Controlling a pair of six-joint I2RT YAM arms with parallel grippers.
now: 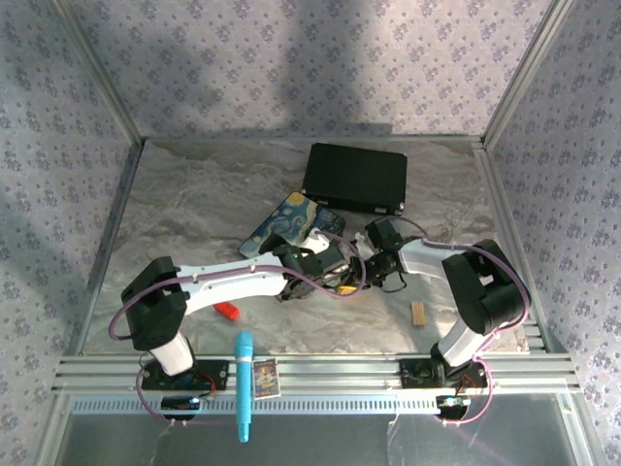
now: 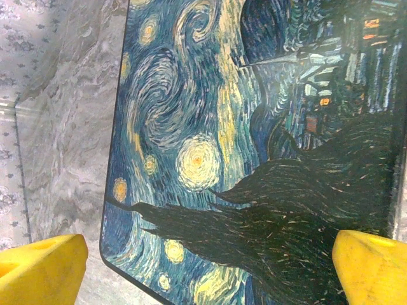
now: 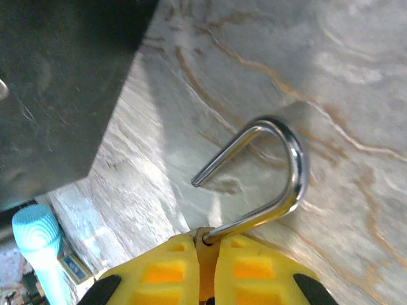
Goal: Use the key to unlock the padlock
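We are seeing the right hand (image 3: 205, 246) pinching shut on the padlock (image 3: 297, 170) at the bottom centre of the right wrist view. Its yellow fingers are gripping the brassy body, and the silver shackle is sticking out over the marbled counter (image 3: 356, 76) with one end free. The left hand (image 2: 208, 270) is hanging wide open and empty over the starry-night box (image 2: 191, 127), its fingertips showing in the lower corners of the left wrist view.

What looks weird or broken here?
The padlock pinched in the right gripper stands out: one end of its silver shackle hangs loose above the table instead of sitting in the body. It looks swung open, not broken.
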